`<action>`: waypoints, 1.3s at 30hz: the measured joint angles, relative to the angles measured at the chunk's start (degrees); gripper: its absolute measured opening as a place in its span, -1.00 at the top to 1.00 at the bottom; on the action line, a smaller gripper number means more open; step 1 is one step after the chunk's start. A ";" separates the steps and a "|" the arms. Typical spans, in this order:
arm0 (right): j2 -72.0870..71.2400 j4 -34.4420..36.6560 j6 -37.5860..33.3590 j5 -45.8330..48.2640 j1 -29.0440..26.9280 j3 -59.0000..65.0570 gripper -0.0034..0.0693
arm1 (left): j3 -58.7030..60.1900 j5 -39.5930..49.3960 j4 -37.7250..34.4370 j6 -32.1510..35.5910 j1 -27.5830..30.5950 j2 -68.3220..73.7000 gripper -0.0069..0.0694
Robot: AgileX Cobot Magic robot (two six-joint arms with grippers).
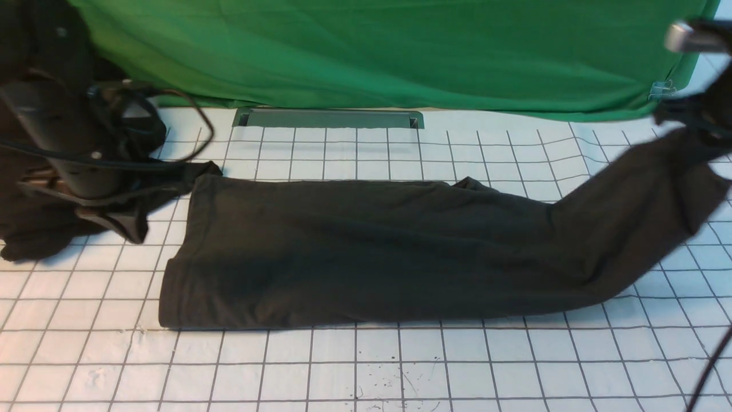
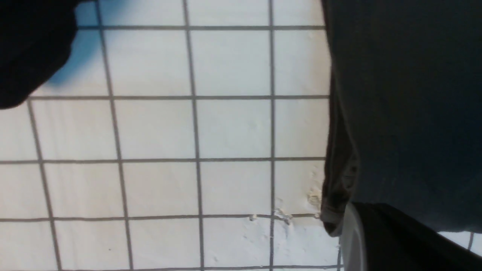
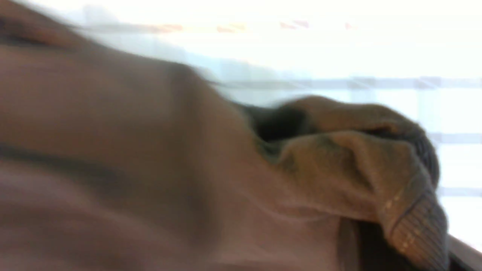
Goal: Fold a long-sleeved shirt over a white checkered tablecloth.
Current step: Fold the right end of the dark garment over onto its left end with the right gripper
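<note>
The long-sleeved shirt [image 1: 366, 252] lies as a long dark band across the white checkered tablecloth [image 1: 366, 366], with its print hidden. Its right end rises off the cloth to my right gripper [image 1: 684, 117], which is shut on it. The right wrist view is blurred and filled by bunched brown cloth [image 3: 150, 150] with a ribbed edge [image 3: 418, 222]. My left gripper [image 1: 128, 226] hovers by the shirt's left end. In the left wrist view one finger [image 2: 395, 241] shows beside the hem corner [image 2: 335, 210]. The other finger is out of view.
A blacker shapeless cloth [image 1: 28, 229] lies under the left arm at the far left. A green cloth [image 1: 372, 51] hangs along the back, with a grey metal slot [image 1: 329, 118] below it. A cable [image 1: 709, 366] crosses the near right corner.
</note>
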 joint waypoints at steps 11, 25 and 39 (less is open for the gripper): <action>5.98 11.60 5.51 -2.73 23.37 -11.85 0.81 | 0.00 -0.27 -4.63 2.87 4.45 -1.20 0.83; 26.28 27.08 8.59 -10.47 36.83 -33.15 0.79 | 0.00 -0.94 -7.14 5.28 4.45 -1.15 0.83; 32.72 28.36 9.94 -15.96 39.88 -36.03 -0.25 | 0.00 -0.14 -5.36 5.28 4.45 -1.15 0.83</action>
